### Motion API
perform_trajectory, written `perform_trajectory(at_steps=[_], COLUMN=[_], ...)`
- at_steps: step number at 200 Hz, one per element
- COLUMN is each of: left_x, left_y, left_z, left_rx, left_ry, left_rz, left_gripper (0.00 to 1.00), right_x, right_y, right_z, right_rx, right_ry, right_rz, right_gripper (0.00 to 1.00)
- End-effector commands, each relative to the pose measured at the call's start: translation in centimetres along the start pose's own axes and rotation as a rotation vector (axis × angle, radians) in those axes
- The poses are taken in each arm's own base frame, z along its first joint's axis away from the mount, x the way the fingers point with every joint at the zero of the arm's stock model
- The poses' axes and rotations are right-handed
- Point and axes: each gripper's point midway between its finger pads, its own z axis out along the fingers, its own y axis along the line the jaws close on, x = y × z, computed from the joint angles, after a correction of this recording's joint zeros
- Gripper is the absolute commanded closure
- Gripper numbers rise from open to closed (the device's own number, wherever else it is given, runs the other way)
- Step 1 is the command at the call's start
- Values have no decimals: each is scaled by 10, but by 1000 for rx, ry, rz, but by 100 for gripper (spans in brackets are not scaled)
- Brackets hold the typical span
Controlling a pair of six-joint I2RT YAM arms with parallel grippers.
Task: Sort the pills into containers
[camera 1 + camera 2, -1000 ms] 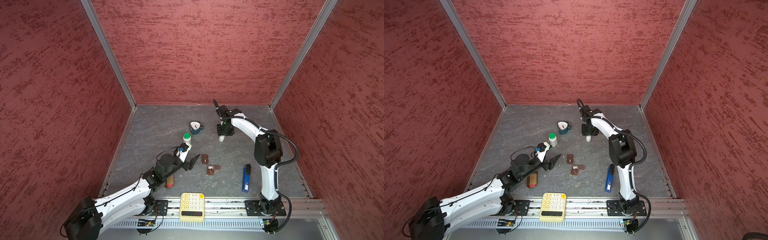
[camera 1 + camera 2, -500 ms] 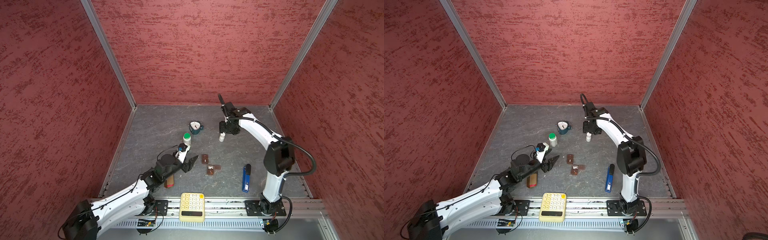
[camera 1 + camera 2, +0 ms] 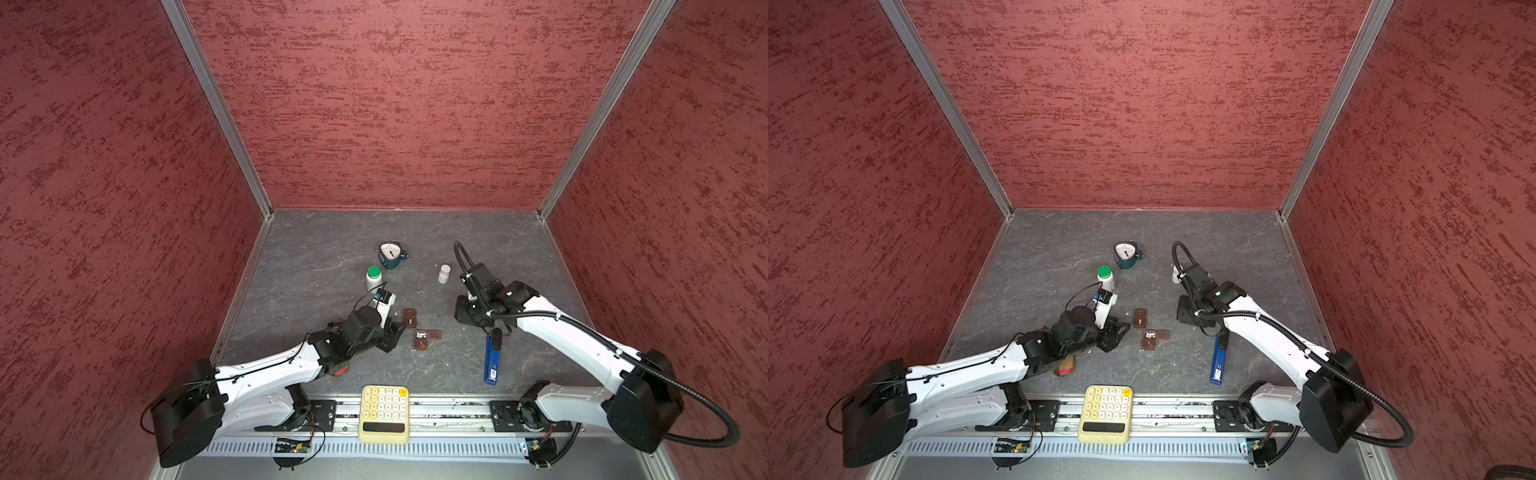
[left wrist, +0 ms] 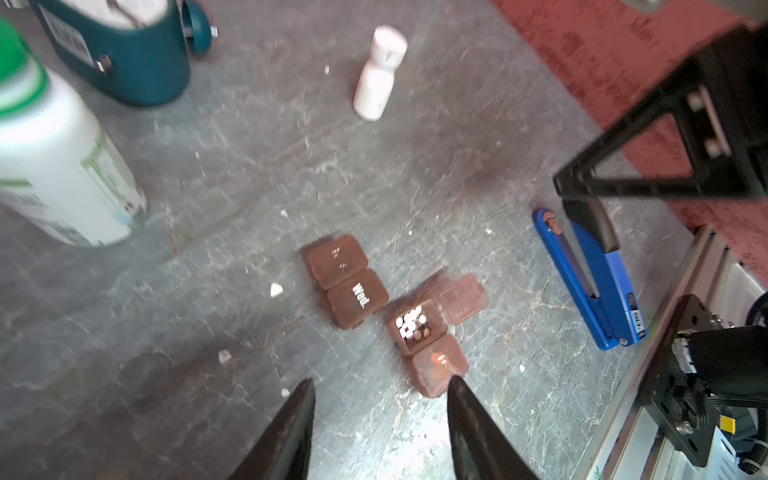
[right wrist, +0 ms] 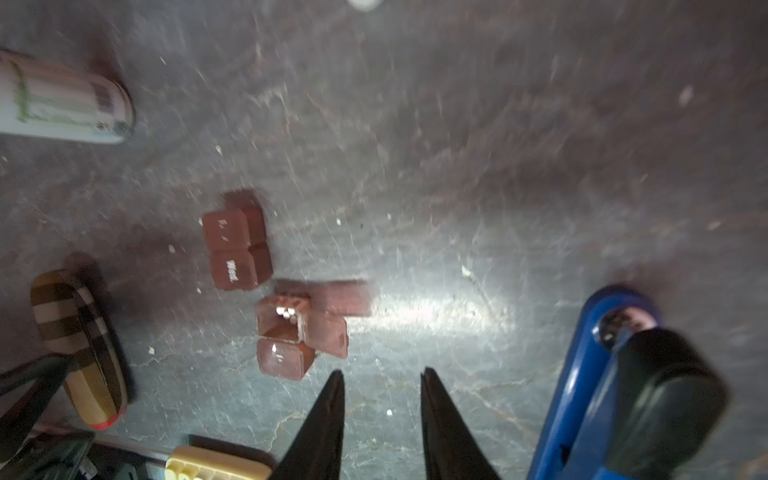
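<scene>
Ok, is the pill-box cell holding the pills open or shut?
Open: in the left wrist view its lid lies flipped back and white pills show inside.

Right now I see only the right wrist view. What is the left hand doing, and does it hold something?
Observer: The left hand is empty, jaws apart, aimed at the pill box piece with the open cell.
Operator: How full is this cell?
Observer: The left wrist view looks into it: many white pills, packed together.
Operator: What stands outside my frame?
Observer: In both top views a small white bottle stands upright, right of the green-capped bottle.
</scene>
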Motion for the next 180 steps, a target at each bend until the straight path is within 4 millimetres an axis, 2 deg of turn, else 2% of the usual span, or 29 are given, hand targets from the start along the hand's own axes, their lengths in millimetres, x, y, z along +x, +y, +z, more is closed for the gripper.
perform_trajectory(at_steps=[1, 36, 78, 140, 180], left_x=[5, 12, 23, 32, 36], left_y=[-7, -11, 3, 2, 1], left_z=[9, 25, 40, 50, 53], left_rx=[16, 23, -9, 3, 8], left_ry=[43, 96, 174, 242, 271], left_rz=[-114, -172, -266, -271, -271], left_gripper=[57, 71, 88, 92, 92], right_x=[9, 21, 23, 26, 22], right_y=[15, 16, 18, 24, 30], right_z=[14, 42, 60, 72, 57], right_rx=[-79, -110, -111, -138, -161], right_ry=[3, 40, 61, 90, 78], right_rz=[74, 69, 59, 36, 16], right_gripper=[77, 84, 86, 86, 85])
